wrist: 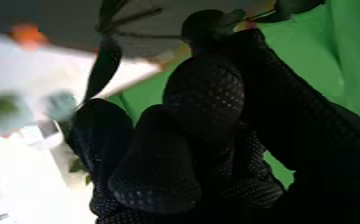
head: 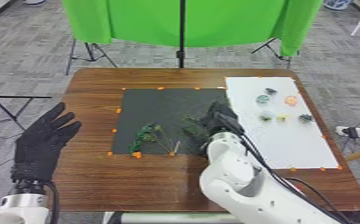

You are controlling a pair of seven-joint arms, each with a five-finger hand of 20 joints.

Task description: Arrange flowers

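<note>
A robotics lab or test space, with 2 white robot arms (head: pixel 239 172) at a brown wooden tabletop (head: pixel 92 82). Orange markers (head: pixel 160 88) edge a black sheet (head: pixel 163 105) and a white sheet (head: pixel 247 92) laid on it. Behind, a bright green cloth backdrop (head: pixel 132 20) hangs near slim black stands (head: pixel 182 54). Grey patterned flooring (head: pixel 34 57) surrounds the tabletop, and loose cables lie on the floor.
</note>
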